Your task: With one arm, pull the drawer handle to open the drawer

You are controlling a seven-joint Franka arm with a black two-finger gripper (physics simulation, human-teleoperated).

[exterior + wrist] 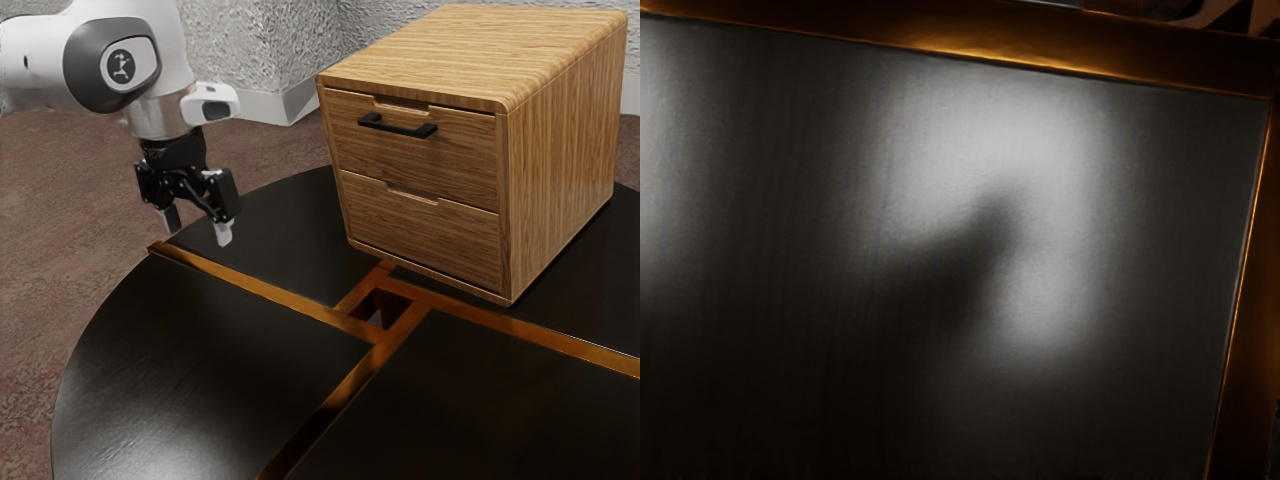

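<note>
Dark table (200, 370), spread fingers (222, 234) well apart from drawer handle (397, 126)

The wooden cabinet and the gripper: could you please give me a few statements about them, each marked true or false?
1. The black handle sits on the upper drawer of the cabinet. True.
2. The gripper is shut on the handle. False: it hangs open, apart from the cabinet, toward the exterior view's left.
3. The upper drawer is pulled far out. False: its front lies flush with the cabinet's front.
4. The lower drawer shows no black handle. True.
5. The cabinet lies tipped on its side. False: it stands upright on the dark table.
</note>
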